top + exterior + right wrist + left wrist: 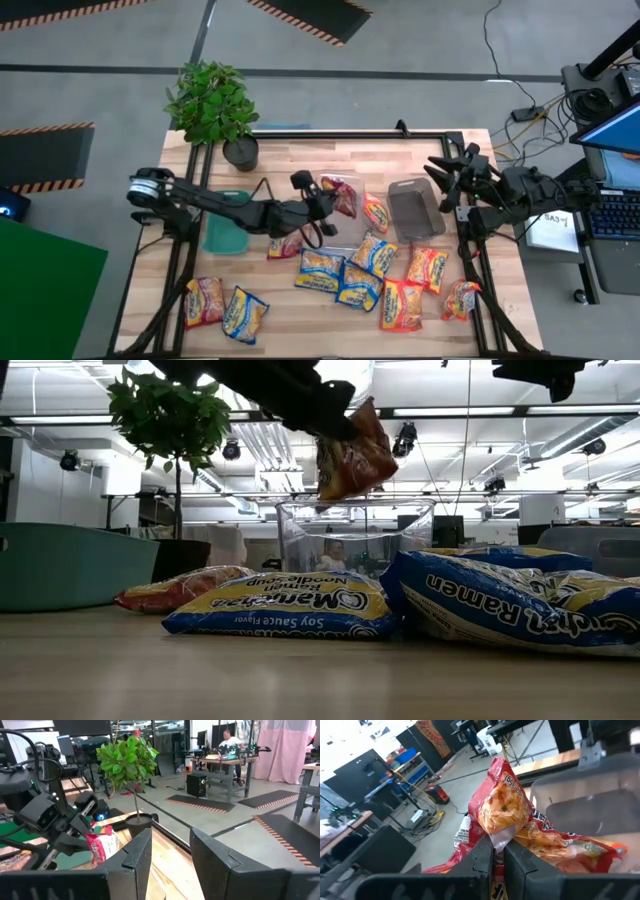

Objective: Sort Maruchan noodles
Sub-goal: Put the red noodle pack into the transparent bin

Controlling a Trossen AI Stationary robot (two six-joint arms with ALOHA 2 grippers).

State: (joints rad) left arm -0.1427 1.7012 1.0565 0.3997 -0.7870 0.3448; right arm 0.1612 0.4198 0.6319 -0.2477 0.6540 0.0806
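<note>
Left jaws clamping red packet [344, 196] mid-air

Held packet [343, 197]: showing red with yellow-orange noodle print. Blue-edged packets [320, 268]: lying yellow. Bin [225, 232]: sitting teal. Desk [300, 320]: showing pale wood grain.

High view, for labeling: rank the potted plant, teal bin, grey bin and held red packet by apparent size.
1. potted plant, its foliage covering most.
2. and 3. teal bin and grey bin: alike, and the left arm partly covers the teal one.
4. red packet, held by the left gripper.
</note>
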